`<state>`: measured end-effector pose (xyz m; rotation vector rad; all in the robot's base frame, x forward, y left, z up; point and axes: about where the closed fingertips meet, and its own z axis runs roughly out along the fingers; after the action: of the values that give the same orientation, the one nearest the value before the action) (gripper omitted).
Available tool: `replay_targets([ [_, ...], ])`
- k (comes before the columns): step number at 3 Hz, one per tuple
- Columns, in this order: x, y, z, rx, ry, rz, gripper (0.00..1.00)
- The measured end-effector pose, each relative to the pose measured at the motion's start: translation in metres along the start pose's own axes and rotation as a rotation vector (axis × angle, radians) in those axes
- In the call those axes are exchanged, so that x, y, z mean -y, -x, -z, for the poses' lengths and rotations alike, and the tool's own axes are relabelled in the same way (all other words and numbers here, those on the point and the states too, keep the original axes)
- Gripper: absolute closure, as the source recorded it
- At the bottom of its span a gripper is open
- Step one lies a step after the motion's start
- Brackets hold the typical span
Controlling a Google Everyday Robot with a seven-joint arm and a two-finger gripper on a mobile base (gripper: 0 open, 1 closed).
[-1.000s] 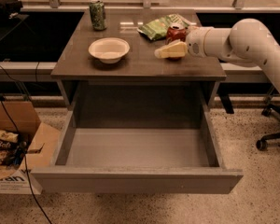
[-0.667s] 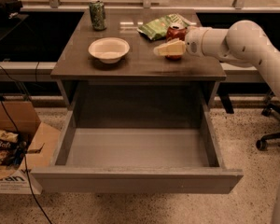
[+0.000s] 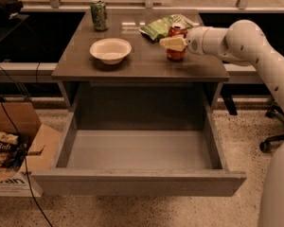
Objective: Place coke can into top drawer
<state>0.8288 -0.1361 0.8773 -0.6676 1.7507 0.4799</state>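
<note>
The coke can (image 3: 176, 55), red with a silver top, stands upright on the right side of the grey cabinet top (image 3: 146, 65), in front of a green bag. My gripper (image 3: 173, 42) reaches in from the right and sits at the can's middle, covering part of its front. The top drawer (image 3: 137, 181) is pulled fully out below the cabinet top, and its grey box is empty.
A white bowl (image 3: 110, 49) sits on the left middle of the cabinet top. A green patterned can (image 3: 99, 14) stands at the back left. A green snack bag (image 3: 162, 24) lies behind the coke can. A cardboard box (image 3: 12, 148) stands on the floor at left, a chair base (image 3: 274, 138) at right.
My gripper has shifted slightly toward the back of the cabinet top and now sits across the coke can's middle. The can, bowl and drawer have not moved.
</note>
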Motion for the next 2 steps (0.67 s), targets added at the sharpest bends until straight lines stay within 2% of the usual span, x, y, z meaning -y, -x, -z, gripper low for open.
replay_targets([
  [1,-0.002,0.006,0.000,-0.001,0.001,0.005,0.65],
  [2,-0.012,0.023,0.012,0.016,0.029,0.035,0.89],
])
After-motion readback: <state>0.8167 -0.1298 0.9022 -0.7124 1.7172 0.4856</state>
